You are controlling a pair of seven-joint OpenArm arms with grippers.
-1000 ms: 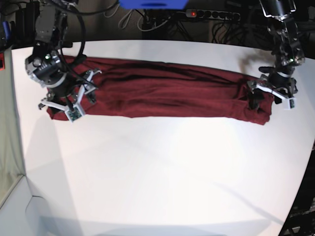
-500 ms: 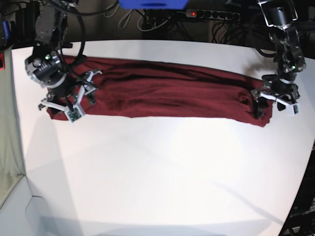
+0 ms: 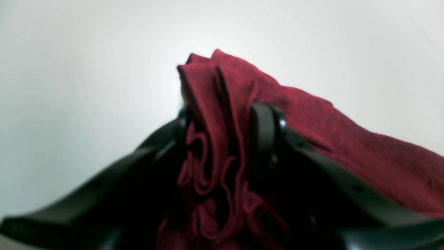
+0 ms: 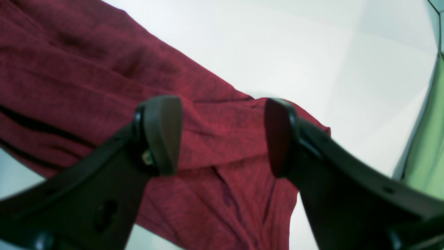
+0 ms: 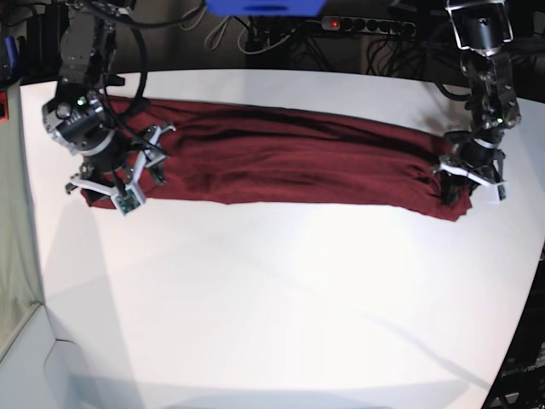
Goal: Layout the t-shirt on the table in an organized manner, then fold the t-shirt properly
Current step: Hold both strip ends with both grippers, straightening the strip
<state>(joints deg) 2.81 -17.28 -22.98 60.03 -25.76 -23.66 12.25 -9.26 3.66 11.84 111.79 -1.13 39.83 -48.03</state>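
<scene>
On the left of the base view the right gripper point(image 5: 128, 175) hangs over one end of the t-shirt point(image 5: 289, 162), its fingers spread wide with nothing between them; its wrist view shows both pads point(image 4: 163, 133) poised just above the cloth, one on each side of a low ridge of fabric, though whether they touch it I cannot tell. Across the middle, the t-shirt lies as a long narrow band along the far part of the table point(image 5: 281, 307), folded lengthwise, rumpled but fairly straight; the near half of the table is bare. At the right end the left gripper point(image 5: 470, 175) stands on the band's other end; its wrist view shows the fingers point(image 3: 263, 139) drawn narrow onto a bunched stack of layers, which the base view is too small to show.

As I judge it, laying out and the lengthwise folds are done; the crosswise fold, end over end, is left, with one end gripped and the other not yet. The base view alone gives the whole band's lie; the wrist views alone give the grip.
</scene>
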